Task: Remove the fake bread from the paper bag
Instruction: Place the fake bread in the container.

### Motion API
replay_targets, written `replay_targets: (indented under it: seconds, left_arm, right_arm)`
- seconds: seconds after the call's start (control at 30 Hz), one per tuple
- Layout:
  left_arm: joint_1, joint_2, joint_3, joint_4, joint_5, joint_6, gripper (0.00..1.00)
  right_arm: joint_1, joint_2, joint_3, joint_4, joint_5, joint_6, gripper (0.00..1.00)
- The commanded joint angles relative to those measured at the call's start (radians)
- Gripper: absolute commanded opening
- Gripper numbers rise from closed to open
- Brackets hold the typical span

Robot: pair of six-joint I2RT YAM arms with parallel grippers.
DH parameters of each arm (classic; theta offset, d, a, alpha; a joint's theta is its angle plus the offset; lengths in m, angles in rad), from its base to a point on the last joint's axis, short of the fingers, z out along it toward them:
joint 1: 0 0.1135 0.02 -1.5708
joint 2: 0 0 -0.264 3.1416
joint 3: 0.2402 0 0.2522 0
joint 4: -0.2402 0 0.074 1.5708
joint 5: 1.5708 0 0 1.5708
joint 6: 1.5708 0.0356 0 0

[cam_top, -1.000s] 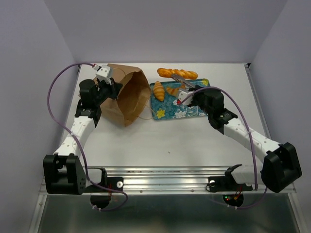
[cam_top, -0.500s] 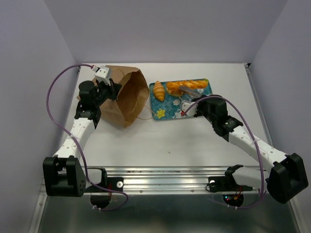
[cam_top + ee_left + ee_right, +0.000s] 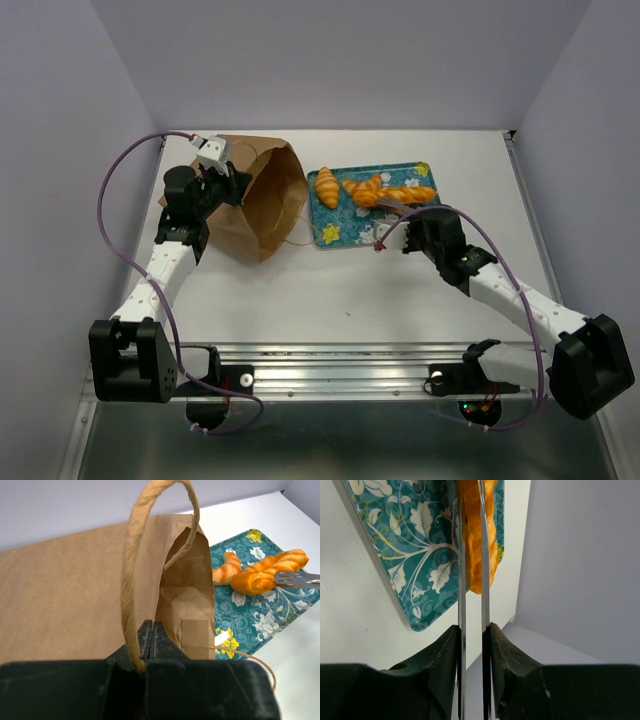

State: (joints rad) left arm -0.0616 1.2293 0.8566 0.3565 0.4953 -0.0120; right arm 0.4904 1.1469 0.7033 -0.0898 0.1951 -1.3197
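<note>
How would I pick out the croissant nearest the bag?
Find the teal floral tray right of the brown paper bag. The croissant lies alone at the tray's bag-side end; the other pastries cluster further right, touching each other.

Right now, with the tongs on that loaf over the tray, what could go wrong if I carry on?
1. The tongs in the right gripper straddle the braided loaf close to the rim of the tray; pulling back before they open could drag it onto the table.
2. The left gripper pinches the paper bag only at its handle and rim; a tug might slide the bag's mouth against the tray.
</note>
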Motion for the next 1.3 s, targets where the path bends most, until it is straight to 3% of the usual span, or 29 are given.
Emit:
replay_targets:
  seconds: [0.0,0.47,0.63,0.8,1.07,1.27]
  left_arm:
    - [-0.006,-0.005,0.013,0.058,0.02,0.007,0.0]
    - [-0.007,-0.004,0.022,0.036,0.008,0.007,0.0]
    - [-0.009,-0.02,0.025,0.027,0.008,0.007,0.0]
    - [-0.007,-0.024,0.027,0.021,0.003,0.032,0.0]
    - [-0.009,-0.022,0.022,-0.005,0.018,0.05,0.0]
    - [-0.021,-0.025,0.018,-0.037,0.158,0.125,0.0]
  right_arm:
    - [-0.004,0.014,-0.002,0.047,0.024,-0.038,0.01]
    - [-0.004,-0.007,-0.001,-0.129,-0.126,0.01,0.01]
    - [-0.004,-0.01,-0.001,-0.171,-0.149,0.02,0.12]
    - [-0.004,-0.015,0.033,-0.244,-0.183,0.036,0.31]
    - [-0.004,-0.018,0.05,-0.271,-0.181,0.031,0.43]
    - [-0.004,-0.027,0.067,-0.278,-0.187,0.043,0.45]
